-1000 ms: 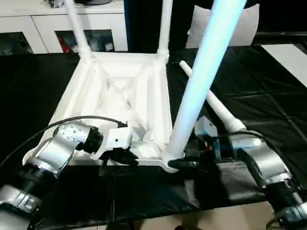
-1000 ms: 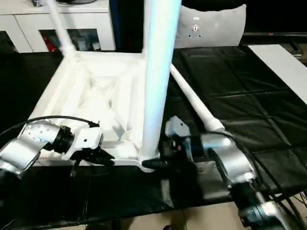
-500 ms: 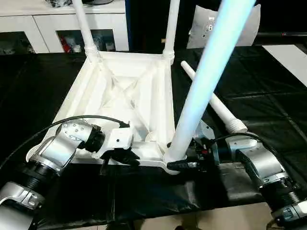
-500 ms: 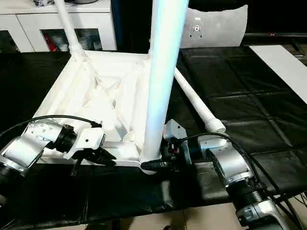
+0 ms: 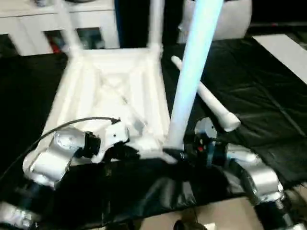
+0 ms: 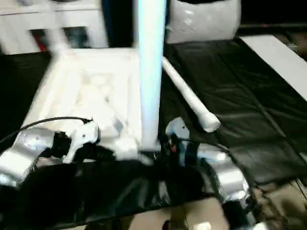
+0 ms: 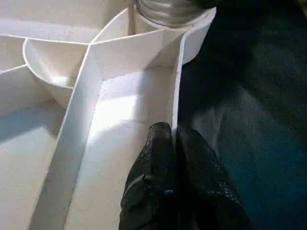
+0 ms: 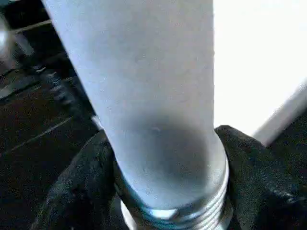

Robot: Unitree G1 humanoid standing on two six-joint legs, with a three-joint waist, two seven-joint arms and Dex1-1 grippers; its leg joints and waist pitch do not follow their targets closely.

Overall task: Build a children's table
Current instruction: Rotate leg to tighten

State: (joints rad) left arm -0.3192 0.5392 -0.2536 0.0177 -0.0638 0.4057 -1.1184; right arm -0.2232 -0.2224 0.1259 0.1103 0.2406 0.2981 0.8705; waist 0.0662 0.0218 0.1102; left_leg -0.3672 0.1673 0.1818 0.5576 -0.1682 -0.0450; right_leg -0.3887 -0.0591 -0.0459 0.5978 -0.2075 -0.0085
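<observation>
I'm clamping the right gripper (image 8: 163, 182) around the near leg (image 5: 192, 81) at its threaded base, standing in the upturned table top (image 5: 115, 86)'s corner socket. The left gripper (image 7: 175, 139) is pinching the rim wall, steadying it. If I'm twisting off-axis, the threads could be cross-binding.

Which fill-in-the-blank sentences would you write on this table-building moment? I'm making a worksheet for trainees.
1. The table top lies with its ribbed underside facing ____.
2. The right tool is closed around the base of an upright ____.
3. The left tool is shut, pinching the table top's ____.
4. One loose leg lies on the ____ cloth beside the top.

Missing words: up; leg; rim; black
</observation>
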